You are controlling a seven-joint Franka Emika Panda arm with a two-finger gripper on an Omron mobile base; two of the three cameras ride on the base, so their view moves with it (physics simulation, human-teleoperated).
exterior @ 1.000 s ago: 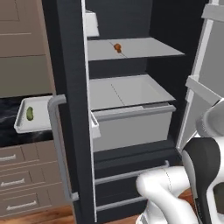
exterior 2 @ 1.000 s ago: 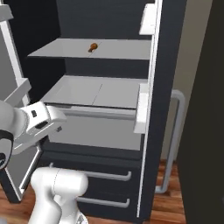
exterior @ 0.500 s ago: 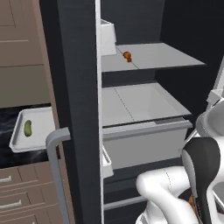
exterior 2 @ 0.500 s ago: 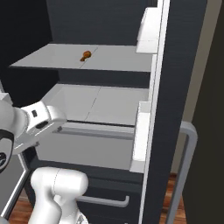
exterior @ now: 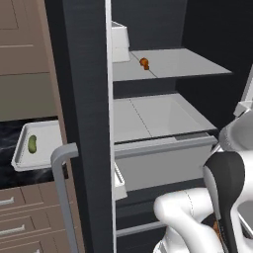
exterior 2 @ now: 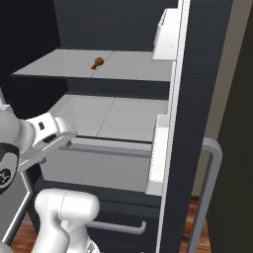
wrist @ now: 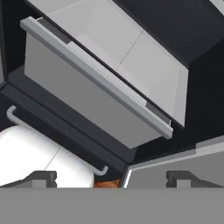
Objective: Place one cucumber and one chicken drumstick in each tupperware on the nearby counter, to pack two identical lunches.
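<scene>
A brown chicken drumstick (exterior: 144, 63) lies on the fridge's upper grey shelf (exterior: 188, 64), and the right base view has the drumstick (exterior 2: 97, 62) on that shelf (exterior 2: 133, 66) too. On the black marbled counter (exterior: 9, 134) at the left sits a white tupperware (exterior: 47, 141) holding a green cucumber (exterior: 32, 144). My gripper (wrist: 111, 179) is open with nothing between its fingertips (wrist: 41, 178). It looks down at the pale fridge drawer (wrist: 87, 100), well below the drumstick's shelf. The white hand (exterior 2: 49, 132) hangs in front of the drawer's left end.
The open fridge door's dark edge (exterior: 86, 123) with its grey handle (exterior: 62, 183) stands between the counter and the fridge interior. White door bins (exterior 2: 159, 148) line the door. Brown drawers (exterior: 24, 222) sit under the counter. A lower fridge drawer handle (exterior 2: 116, 228) is below.
Both base views have shifted and grown closer to the fridge, so the base has driven. The gripper stays open. The drumstick and the cucumber lie where they were.
</scene>
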